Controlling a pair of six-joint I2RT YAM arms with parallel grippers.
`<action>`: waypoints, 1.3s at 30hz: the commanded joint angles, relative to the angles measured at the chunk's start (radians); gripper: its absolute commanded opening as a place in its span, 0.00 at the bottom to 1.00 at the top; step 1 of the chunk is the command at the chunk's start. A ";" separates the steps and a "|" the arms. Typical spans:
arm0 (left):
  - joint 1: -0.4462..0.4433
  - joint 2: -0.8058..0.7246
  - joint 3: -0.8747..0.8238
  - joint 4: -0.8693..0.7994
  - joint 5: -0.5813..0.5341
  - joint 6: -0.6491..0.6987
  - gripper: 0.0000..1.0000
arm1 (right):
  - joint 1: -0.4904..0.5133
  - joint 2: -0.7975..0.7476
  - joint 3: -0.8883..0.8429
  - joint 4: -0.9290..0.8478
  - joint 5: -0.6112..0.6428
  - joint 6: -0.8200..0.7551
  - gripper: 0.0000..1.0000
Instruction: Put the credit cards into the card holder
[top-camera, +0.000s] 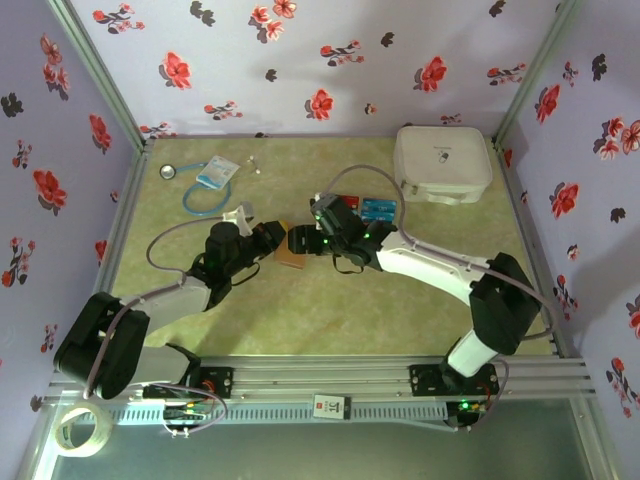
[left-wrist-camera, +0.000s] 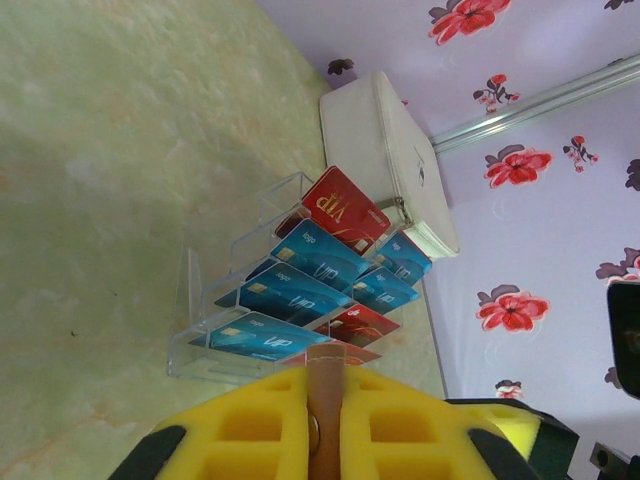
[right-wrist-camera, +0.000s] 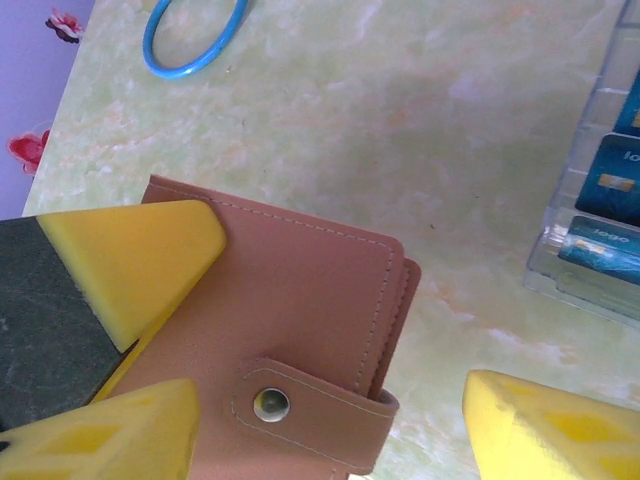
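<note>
the left tool (left-wrist-camera: 325, 372) is clamped on one edge of the tan-pink card holder (right-wrist-camera: 300, 300) at the middle of the pale green bench (right-wrist-camera: 400, 120), its yellow pads pressed flat against the leather from both sides. the right tool (top-camera: 303, 240) faces it from the other side with its jaws spread wide. in the right wrist view one of its yellow fingers (right-wrist-camera: 110, 430) overlaps the holder's lower corner, while the other stands clear of the holder's folded edge. the holder is closed, its snap tab (right-wrist-camera: 270, 403) buttoned across the front; it is lifted off the bench. the credit cards (left-wrist-camera: 300, 290), red and blue with white print, stand slanted in two rows in a clear rack (left-wrist-camera: 190, 290) just beyond the tools. a white case (left-wrist-camera: 380, 150) sits right behind the rack, near the flowered wall. a blue cord (right-wrist-camera: 195, 45) lies on the bench towards the far left.
</note>
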 joint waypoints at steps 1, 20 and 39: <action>-0.009 -0.017 0.006 0.008 -0.020 -0.013 0.00 | 0.014 0.030 0.034 0.021 0.015 -0.014 0.70; -0.010 -0.019 0.006 -0.005 -0.028 0.002 0.00 | -0.049 -0.186 -0.222 -0.168 0.239 0.018 0.56; -0.010 -0.017 0.002 -0.029 -0.027 0.032 0.00 | -0.105 -0.193 -0.198 0.126 -0.137 0.152 0.62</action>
